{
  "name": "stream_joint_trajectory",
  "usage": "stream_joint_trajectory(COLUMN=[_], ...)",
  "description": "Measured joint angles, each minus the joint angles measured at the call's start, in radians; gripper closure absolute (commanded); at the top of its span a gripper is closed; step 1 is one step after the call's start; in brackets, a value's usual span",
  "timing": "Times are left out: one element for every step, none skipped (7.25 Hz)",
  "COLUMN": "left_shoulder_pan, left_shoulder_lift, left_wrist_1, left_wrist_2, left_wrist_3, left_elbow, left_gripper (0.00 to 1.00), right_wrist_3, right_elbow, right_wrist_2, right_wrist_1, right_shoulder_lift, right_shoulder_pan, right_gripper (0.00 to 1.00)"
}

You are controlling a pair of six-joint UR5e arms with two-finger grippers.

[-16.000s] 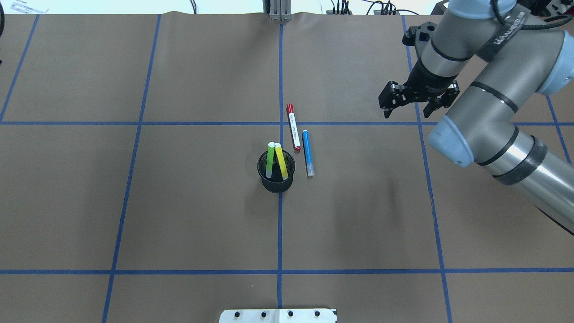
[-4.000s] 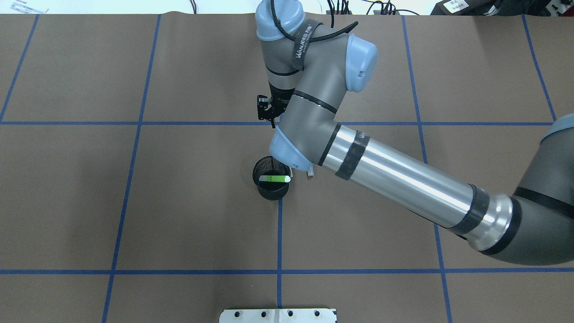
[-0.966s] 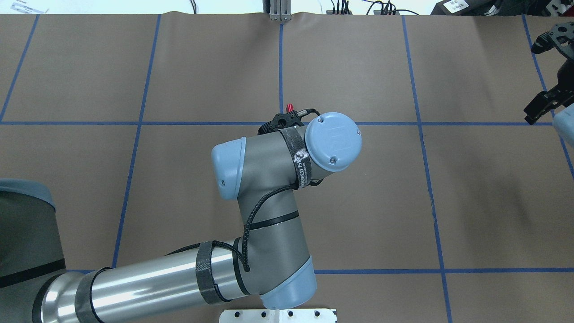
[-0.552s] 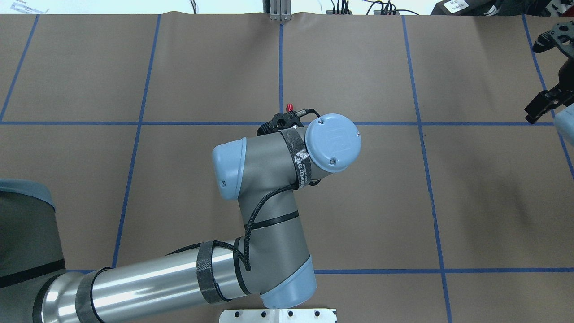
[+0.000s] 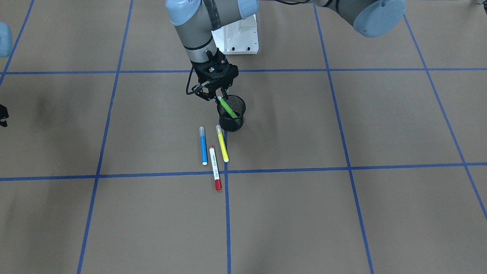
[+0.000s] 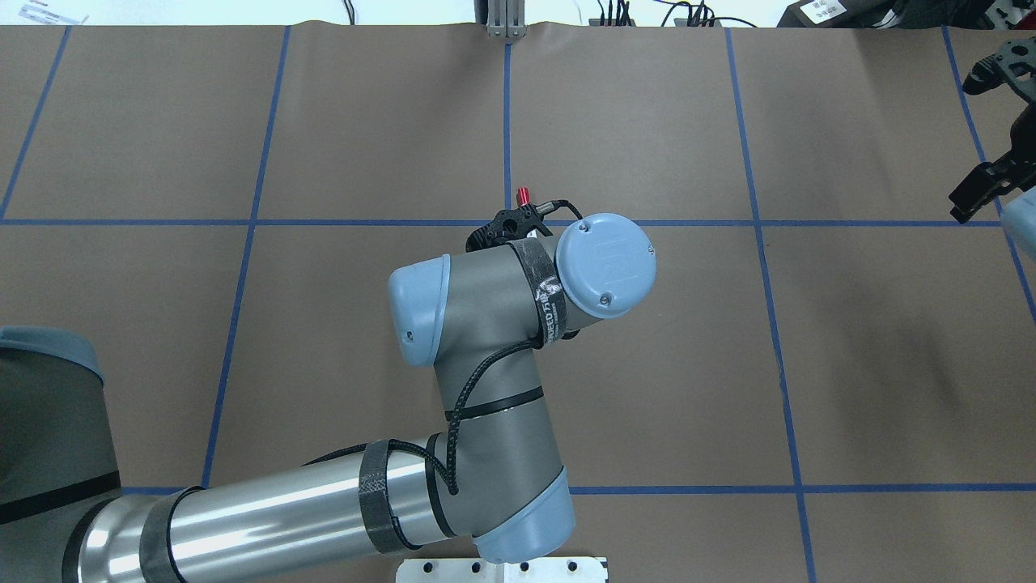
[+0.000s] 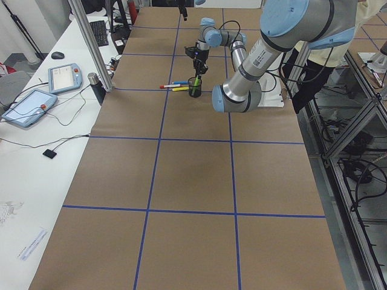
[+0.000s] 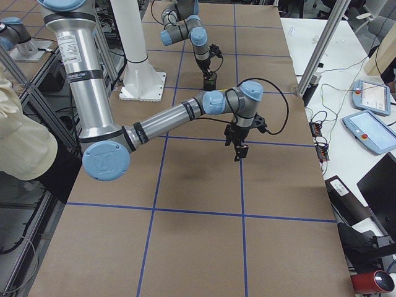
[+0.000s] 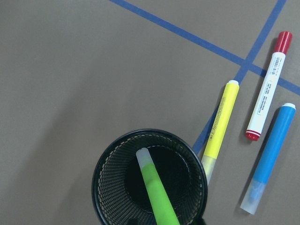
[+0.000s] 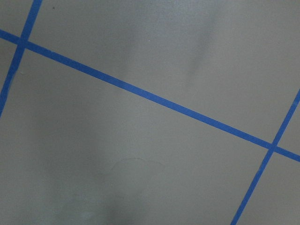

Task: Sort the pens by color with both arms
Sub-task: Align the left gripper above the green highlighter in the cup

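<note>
Work centres on the black wire-mesh pen cup (image 5: 231, 114) near the middle of the brown paper-covered table (image 5: 342, 213), where one green highlighter pen (image 5: 228, 108) leans with its upper end above the rim. The left gripper (image 5: 215, 95) hangs right over that end; its jaws look parted to either side of the pen, and no contact shows. Just beside the cup, on the side away from the robot, three pens lie flat and roughly parallel: a yellow highlighter pen (image 5: 222, 144) nearest the cup, a blue felt pen (image 5: 203, 145), and a white marker with a red cap (image 5: 215, 168) crossing a blue tape line (image 5: 114, 176). The right gripper (image 8: 238, 148) hovers well apart over bare paper, and its jaws are wide open. The step in hand is probably taking the last pen out of the cup. Next, the left jaws would need to close on the pen's upper end and draw it out along its lean, so the light cup is not tipped.
</note>
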Motion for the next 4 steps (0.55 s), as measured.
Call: stream_joint_trajectory(left_shoulder_pan=[0.000, 0.000, 0.000, 0.000], left_shoulder_lift=[0.000, -0.001, -0.002, -0.004], left_wrist_1=[0.000, 0.000, 0.001, 0.002], left_wrist_2=[0.000, 0.000, 0.000, -0.001], left_wrist_3=[0.000, 0.000, 0.000, 0.003], left_elbow=[0.000, 0.000, -0.001, -0.008], left_gripper=[0.89, 0.95, 1.00, 1.00], right_wrist_3=[0.000, 0.000, 0.000, 0.000], right_elbow=[0.000, -0.001, 0.000, 0.000], right_wrist_2=[0.000, 0.000, 0.000, 0.000], right_wrist_1=[0.000, 0.000, 0.000, 0.000], right_shoulder_lift=[0.000, 0.000, 0.000, 0.001], right_shoulder_pan=[0.001, 0.003, 0.004, 0.005], right_gripper=[0.01, 0.01, 0.01, 0.01])
